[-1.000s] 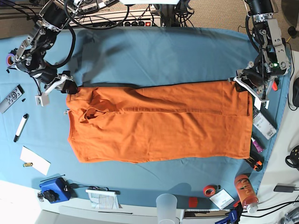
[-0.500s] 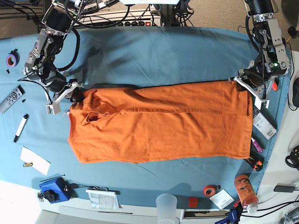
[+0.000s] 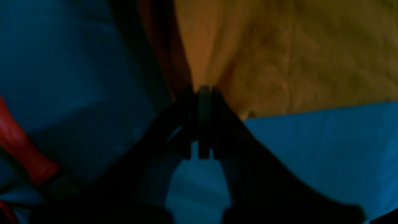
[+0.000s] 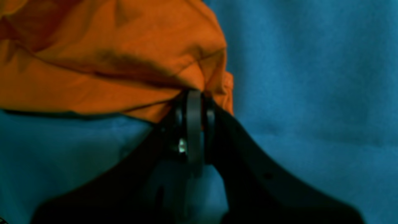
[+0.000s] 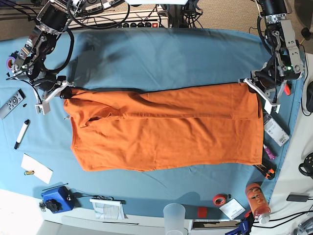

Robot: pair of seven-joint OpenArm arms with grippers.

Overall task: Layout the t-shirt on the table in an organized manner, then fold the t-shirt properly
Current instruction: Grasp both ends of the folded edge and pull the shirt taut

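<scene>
1. Orange t-shirt (image 5: 166,129) lies flat across the middle of the table (image 5: 171,54) (long axis left-right).
2. Right gripper (image 4: 194,93) is clenched on the shirt's upper corner beside the remote control (image 5: 11,103) and marker (image 5: 21,133).
3. Left gripper (image 3: 203,90) pinches the opposite upper corner.
4. Near-edge clutter, well apart from the shirt: plastic cup (image 5: 174,218), orange bottle (image 5: 257,199), tape roll (image 5: 219,199).

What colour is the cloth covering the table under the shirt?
Light blue-teal cloth, clearest in the base view.
</scene>
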